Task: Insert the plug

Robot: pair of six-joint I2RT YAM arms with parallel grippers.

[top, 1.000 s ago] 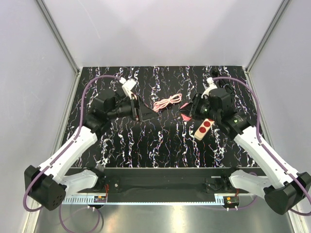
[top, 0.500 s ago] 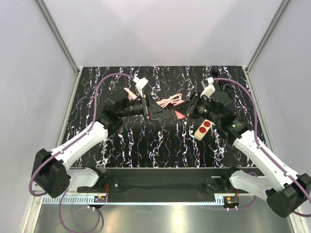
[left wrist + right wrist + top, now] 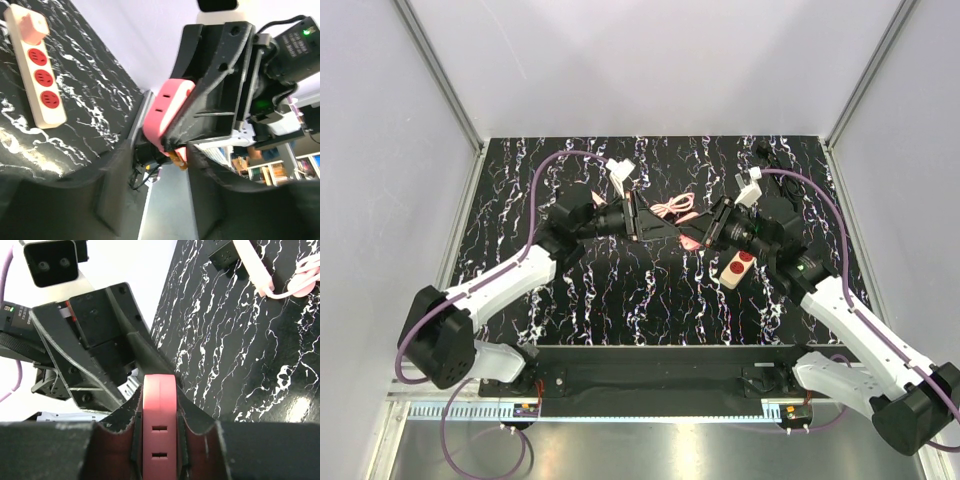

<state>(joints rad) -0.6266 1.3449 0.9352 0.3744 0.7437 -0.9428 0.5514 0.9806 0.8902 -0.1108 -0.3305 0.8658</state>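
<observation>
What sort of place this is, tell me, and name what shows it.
Most likely a robot test cell: plain white walls on aluminium frame posts enclose a black marbled table, with a left arm and right arm bolted at its near edge.

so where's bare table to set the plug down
Bare table lies front centre, left of the strip; the far left corner is bare too. The middle is crowded: left pincer, right pincer, plug and cable.
</observation>
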